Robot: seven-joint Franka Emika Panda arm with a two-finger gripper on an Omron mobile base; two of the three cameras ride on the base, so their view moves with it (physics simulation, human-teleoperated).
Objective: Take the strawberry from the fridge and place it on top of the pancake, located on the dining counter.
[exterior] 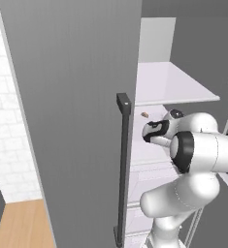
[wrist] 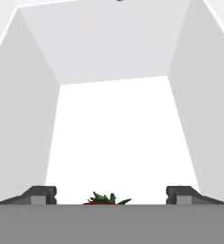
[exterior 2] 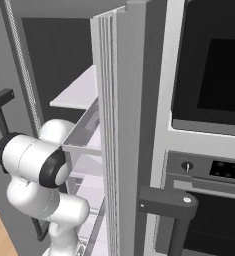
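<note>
My arm reaches into the open fridge, between its white shelves. In the hand view the strawberry lies on the white shelf floor; its green leafy top and a sliver of red show at the bottom edge. My gripper is open, and the berry sits midway between the two dark fingertips with a wide gap on each side. The pancake and the dining counter are out of view.
The grey left fridge door with its long dark handle stands close on my left. The right door with clear bins stands close on my right. A small brown item lies on the shelf. A built-in oven is beside the fridge.
</note>
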